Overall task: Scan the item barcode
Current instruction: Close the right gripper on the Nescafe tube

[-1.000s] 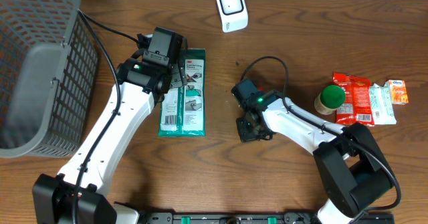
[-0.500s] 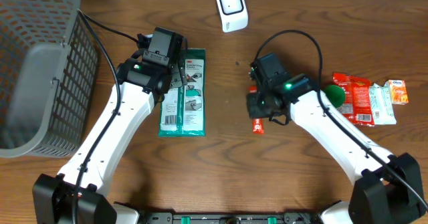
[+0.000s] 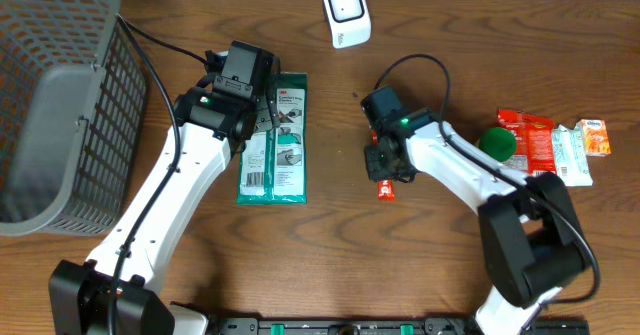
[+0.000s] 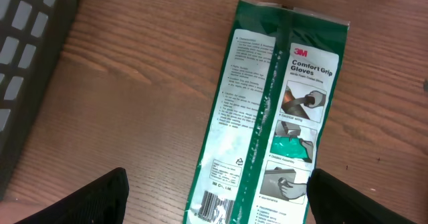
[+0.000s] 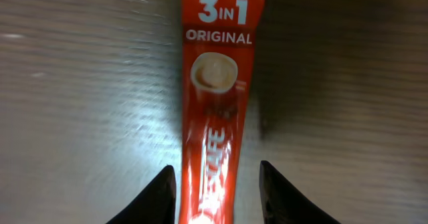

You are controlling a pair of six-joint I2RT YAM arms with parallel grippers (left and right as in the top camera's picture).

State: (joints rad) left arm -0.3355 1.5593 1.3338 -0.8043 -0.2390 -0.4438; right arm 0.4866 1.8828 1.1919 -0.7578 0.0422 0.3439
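Just right of centre in the overhead view, the right gripper (image 3: 386, 169) hangs low over a red Nescafe sachet (image 5: 217, 83) that lies flat on the table (image 3: 330, 265). In the right wrist view its fingers (image 5: 160, 197) stand either side of the sachet's lower end. The jaws are parted and bare wood shows beside the right one, so nothing is clamped yet.

Left of centre, the left gripper (image 4: 217, 187) hovers with its jaws spread wide above a green glove packet (image 4: 267, 117), holding nothing. The white scanner (image 3: 345, 13) sits at the top middle of the frame, well apart from both items.

The step in hand looks like the pick-up of the sachet, so the task is at an early stage. Next the jaws need to close across the thin sachet and lift it. It would then go up to the scanner, barcode side facing it. Where that barcode is printed I cannot tell. A flat, slick sachet may slip or fold in the pinch.
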